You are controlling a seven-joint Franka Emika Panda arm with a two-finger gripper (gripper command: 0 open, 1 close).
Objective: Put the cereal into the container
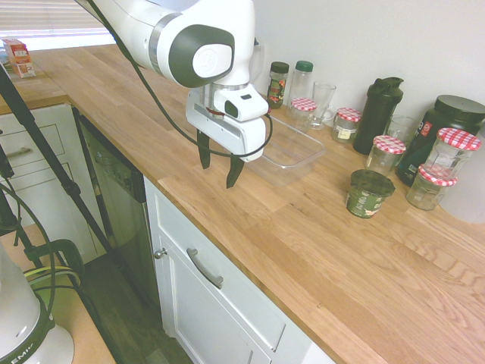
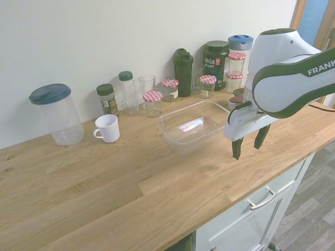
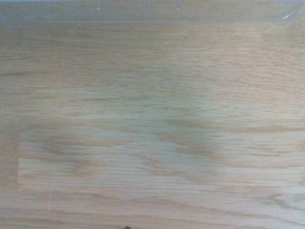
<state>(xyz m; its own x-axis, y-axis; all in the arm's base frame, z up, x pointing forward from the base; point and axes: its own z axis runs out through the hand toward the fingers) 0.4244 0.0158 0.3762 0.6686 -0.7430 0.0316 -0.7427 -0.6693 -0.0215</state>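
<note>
The cereal jar (image 1: pixel 369 192), short glass with a dark green lid and green label, stands on the wooden counter to the right of the container. The container (image 1: pixel 300 161) (image 2: pixel 191 128) is a shallow clear plastic tray and is empty. My gripper (image 1: pixel 219 162) (image 2: pixel 248 143) hangs open and empty just above the counter, beside the tray's front edge and well left of the jar. In the second exterior view the arm hides most of the jar. The wrist view shows bare wood, with the container's rim (image 3: pixel 143 15) along one edge.
Jars with red-and-white checkered lids (image 1: pixel 388 152), a black shaker bottle (image 1: pixel 381 111), a dark tub (image 2: pixel 215 57) and a drinking glass (image 1: pixel 323 102) line the wall behind. A white mug (image 2: pixel 107 128) and a blue-lidded pitcher (image 2: pixel 55 112) stand further along. The counter's front edge is close to the gripper.
</note>
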